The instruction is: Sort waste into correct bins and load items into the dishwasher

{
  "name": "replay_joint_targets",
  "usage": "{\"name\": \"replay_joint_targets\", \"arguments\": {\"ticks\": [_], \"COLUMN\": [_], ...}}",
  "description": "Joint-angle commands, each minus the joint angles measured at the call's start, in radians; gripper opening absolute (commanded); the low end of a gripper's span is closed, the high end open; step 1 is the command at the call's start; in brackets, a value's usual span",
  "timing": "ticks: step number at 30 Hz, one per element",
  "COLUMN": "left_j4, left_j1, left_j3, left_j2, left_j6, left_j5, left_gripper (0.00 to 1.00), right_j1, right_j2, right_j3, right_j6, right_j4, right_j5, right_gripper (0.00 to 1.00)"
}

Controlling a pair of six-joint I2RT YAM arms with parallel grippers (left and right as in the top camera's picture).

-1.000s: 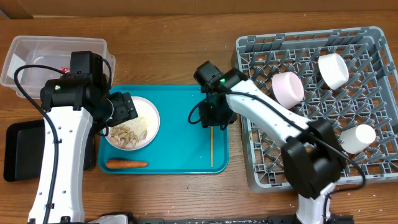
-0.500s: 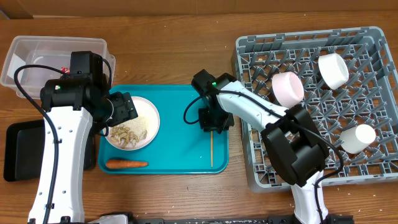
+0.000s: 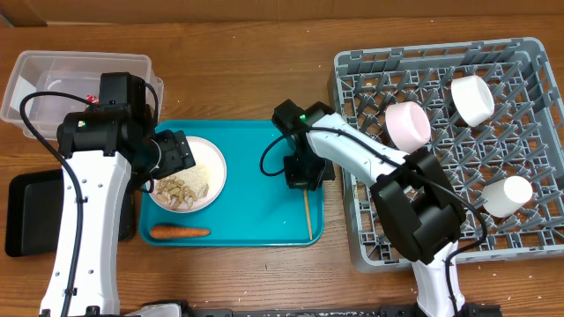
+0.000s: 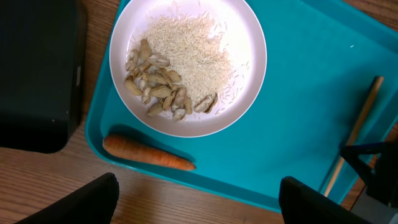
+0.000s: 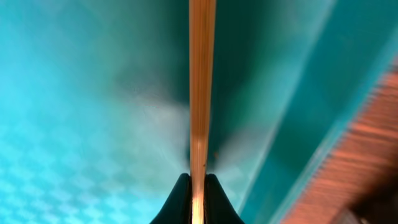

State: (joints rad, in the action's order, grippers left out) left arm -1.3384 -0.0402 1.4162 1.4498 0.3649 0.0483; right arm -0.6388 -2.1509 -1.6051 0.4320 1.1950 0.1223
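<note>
My right gripper (image 3: 302,180) is shut on the pale wooden chopsticks (image 3: 307,214), which run down over the teal tray (image 3: 256,224); in the right wrist view the chopsticks (image 5: 202,81) sit between the fingertips (image 5: 198,186). My left gripper (image 4: 198,202) is open and empty above the white plate. The white plate (image 3: 214,160) holds rice (image 4: 193,50) and tan food scraps (image 4: 158,87). The orange carrot (image 3: 179,232) lies on the tray below the plate. The grey dish rack (image 3: 529,97) holds two bowls (image 3: 407,125) and a cup (image 3: 507,195).
The clear plastic tub (image 3: 53,75) stands at the back left with a bit of red wrapper (image 3: 91,98) in it. The black tray (image 3: 22,216) lies at the left edge, partly under my left arm.
My right gripper has moved down and closed on the chopsticks; their lower end has swung slightly to the right. The left arm has not moved.
</note>
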Motion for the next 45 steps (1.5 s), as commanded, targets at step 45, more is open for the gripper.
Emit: {"name": "replay_joint_targets", "arguments": {"ticks": [45], "left_j4": [0.004], "left_j1": [-0.004], "left_j3": [0.009], "left_j2": [0.003], "left_j6": [0.009], "left_j5": [0.004], "left_gripper": [0.85], "right_j1": [0.261], "right_j2": [0.518], "right_j3": [0.032], "right_j6": [-0.2], "right_j4": [0.097], "right_j5": [-0.177], "right_gripper": [0.32]}}
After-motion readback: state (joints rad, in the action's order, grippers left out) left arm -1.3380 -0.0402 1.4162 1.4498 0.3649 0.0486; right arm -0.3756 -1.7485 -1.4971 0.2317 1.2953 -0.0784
